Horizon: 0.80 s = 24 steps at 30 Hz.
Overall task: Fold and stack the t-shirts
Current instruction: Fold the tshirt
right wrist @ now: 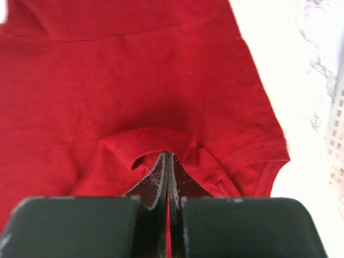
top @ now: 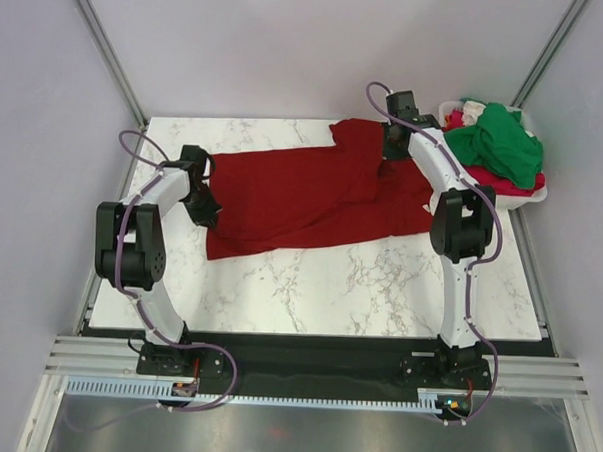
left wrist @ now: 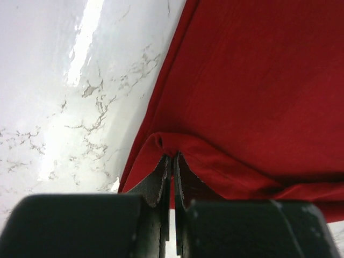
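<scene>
A dark red t-shirt [top: 303,191] lies spread across the back half of the marble table. My left gripper [top: 204,204] is shut on its left hem edge; in the left wrist view the gripper [left wrist: 172,157] pinches a fold of the red t-shirt [left wrist: 252,86]. My right gripper [top: 393,155] is shut on the cloth near the right sleeve; in the right wrist view the gripper [right wrist: 168,156] pinches a raised fold of the shirt [right wrist: 134,86]. A bright green t-shirt [top: 497,142] and a lighter red one [top: 496,180] sit heaped in the basket.
A white plastic basket [top: 533,196] stands at the back right corner, its mesh wall also at the right wrist view's edge [right wrist: 337,140]. Marble tabletop [top: 319,287] extends in front of the shirt. Grey walls enclose the back and sides.
</scene>
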Tool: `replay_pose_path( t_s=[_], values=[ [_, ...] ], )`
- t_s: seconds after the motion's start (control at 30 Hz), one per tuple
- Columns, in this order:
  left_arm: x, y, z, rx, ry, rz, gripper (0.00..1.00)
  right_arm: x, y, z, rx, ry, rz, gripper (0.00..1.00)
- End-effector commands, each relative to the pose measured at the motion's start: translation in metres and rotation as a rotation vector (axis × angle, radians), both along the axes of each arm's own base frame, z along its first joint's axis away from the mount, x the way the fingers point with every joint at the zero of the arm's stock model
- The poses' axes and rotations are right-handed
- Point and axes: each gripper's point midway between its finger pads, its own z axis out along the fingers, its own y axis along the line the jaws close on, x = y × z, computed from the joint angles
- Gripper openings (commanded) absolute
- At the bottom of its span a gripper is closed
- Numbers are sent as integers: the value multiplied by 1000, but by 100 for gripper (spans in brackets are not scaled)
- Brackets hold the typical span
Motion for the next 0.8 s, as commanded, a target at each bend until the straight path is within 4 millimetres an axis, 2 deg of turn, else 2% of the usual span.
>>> replay_pose_path(
  t_s=[0.0,0.07,0.2,0.37,0.4,0.43,0.47,0.5,0.53,0.57,0.6,0.63,0.67,0.7,0.73,0.77],
  values=[
    [29,5,16,-6,-74,-35,6,18,-21,33,-42,-95,-81,0],
    [33,4,17,-28,-77,-32,5,22,-21,27,-37,-87,-77,0],
    [41,7,21,-15,-94,-16,2,34,-29,34,-50,-125,-113,1],
    [47,12,16,11,-86,-21,2,36,-58,36,-107,-150,-255,7],
    [47,12,14,11,-82,-21,2,35,-67,34,-104,-146,-277,10],
    [48,11,14,6,-82,-22,4,37,-65,32,-82,-143,-266,20],
    [50,9,14,-3,-86,-30,10,41,-64,32,-66,-151,-241,61],
    [50,5,14,-25,-85,-40,19,43,-54,30,-25,-146,-199,80],
    [50,3,13,-37,-79,-45,42,45,-51,31,-11,-150,-176,91],
    [48,0,13,-50,-79,-48,52,44,-49,36,-3,-153,-166,98],
    [44,-2,13,-61,-76,-50,66,40,-50,36,2,-144,-176,98],
    [38,0,20,-53,-91,-43,72,29,-50,43,10,-140,-184,98],
    [35,1,23,-47,-99,-40,76,27,-50,61,18,-169,-184,98],
    [32,3,28,-39,-111,-38,79,14,-52,51,15,-136,-202,98],
    [28,4,41,-30,-144,-33,81,5,-59,54,0,-133,-232,98],
    [18,7,40,-14,-137,-22,81,-8,-62,81,11,-177,-249,98]
  ],
)
